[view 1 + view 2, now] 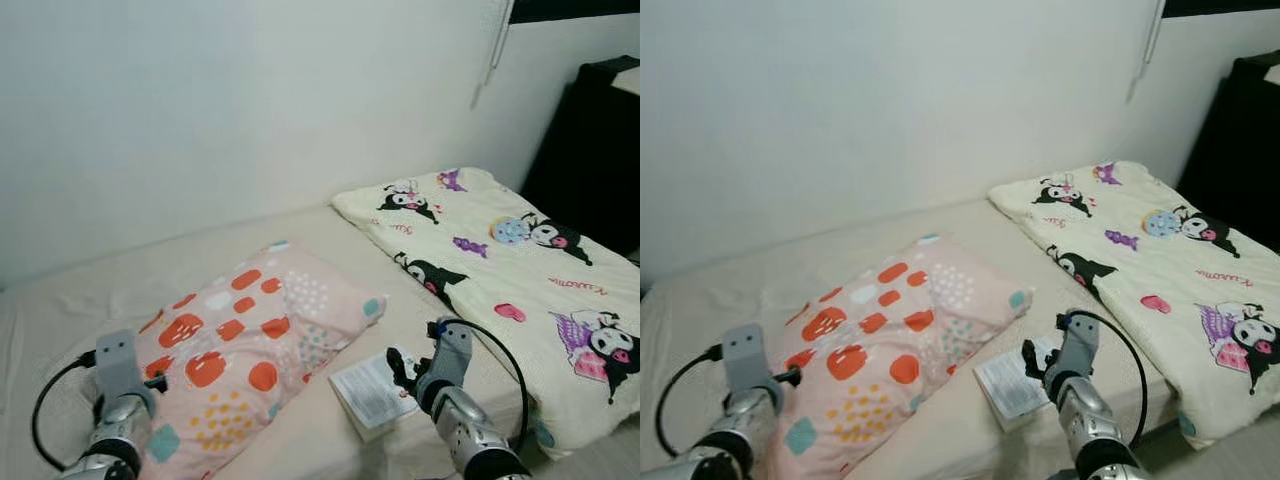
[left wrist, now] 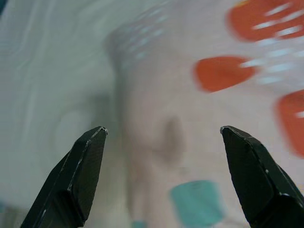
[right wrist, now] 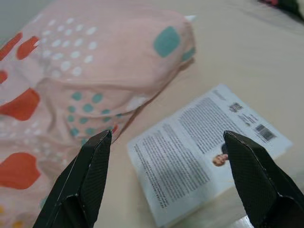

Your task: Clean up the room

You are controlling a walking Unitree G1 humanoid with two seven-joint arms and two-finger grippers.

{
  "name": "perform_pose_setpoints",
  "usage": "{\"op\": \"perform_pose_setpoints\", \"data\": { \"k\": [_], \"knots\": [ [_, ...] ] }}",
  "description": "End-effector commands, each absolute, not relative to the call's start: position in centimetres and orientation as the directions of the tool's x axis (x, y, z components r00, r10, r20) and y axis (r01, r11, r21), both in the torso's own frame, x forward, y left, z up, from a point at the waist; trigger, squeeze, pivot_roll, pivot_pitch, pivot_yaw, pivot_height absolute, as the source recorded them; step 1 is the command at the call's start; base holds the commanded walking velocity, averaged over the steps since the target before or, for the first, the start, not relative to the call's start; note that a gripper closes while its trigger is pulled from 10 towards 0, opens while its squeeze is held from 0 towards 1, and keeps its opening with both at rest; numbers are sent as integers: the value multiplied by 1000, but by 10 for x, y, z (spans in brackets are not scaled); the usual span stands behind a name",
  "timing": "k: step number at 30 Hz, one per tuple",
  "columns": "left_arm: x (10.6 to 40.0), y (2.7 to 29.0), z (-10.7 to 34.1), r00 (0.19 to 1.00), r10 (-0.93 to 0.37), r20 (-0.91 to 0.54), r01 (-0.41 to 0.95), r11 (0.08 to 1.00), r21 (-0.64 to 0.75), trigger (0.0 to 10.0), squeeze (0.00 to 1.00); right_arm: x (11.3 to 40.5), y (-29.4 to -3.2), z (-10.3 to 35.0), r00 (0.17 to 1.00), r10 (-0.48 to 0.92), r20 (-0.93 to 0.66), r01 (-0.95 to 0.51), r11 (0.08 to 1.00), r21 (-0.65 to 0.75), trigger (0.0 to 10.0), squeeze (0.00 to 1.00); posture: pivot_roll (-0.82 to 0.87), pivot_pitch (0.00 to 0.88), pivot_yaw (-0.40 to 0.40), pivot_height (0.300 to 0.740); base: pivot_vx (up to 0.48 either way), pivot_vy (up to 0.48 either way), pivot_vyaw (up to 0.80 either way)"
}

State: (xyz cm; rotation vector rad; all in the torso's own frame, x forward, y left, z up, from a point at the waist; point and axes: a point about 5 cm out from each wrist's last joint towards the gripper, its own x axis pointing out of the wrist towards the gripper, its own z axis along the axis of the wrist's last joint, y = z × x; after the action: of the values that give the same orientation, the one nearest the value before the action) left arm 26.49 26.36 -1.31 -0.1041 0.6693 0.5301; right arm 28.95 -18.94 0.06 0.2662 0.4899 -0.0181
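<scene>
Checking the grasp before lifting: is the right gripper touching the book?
Apart. In the right wrist view the right gripper hangs open above the book, whose cover shows clear between both fingers.

pillow (image 2: 199,95) blurred in left wrist view, blanket (image 1: 520,290) cut by edge

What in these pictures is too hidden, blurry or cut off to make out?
- Book: its back-cover print is too small to read in the right wrist view; the right gripper hides part of it in the eye views.
- Pillow: blurred in the left wrist view.
- Blanket: cut off by the frame edge in the eye views.
- Black furniture: too dark to identify.
</scene>
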Motion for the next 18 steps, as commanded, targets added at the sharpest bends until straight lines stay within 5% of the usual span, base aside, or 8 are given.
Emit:
{"op": "perform_pose_setpoints", "data": {
  "k": [1, 7, 8, 18],
  "knots": [
    [254, 274, -17, 630, 448, -634, -521, 849, 83, 10000, 0, 290, -185, 2, 891, 74, -449, 31, 974, 223, 10000, 0, -52, 26, 11, 740, 0, 0, 769],
    [252, 259, -26, 681, 305, -665, -498, 860, -116, 10000, 0, 293, -183, 5, 897, 67, -437, 42, 971, 235, 10000, 0, -50, 28, 6, 740, 0, 0, 384],
    [261, 232, -27, 767, 106, -633, -407, 843, -352, 10000, 0, 296, -183, 6, 886, 48, -462, 65, 972, 225, 10000, 0, -56, 29, 6, 740, 0, 0, 0],
    [280, 194, -15, 882, -137, -450, -225, 717, -659, 10000, 0, 298, -186, 9, 890, 43, -453, 75, 968, 238, 10000, 0, -68, 36, 5, 720, 0, 0, 0]
  ]
}}
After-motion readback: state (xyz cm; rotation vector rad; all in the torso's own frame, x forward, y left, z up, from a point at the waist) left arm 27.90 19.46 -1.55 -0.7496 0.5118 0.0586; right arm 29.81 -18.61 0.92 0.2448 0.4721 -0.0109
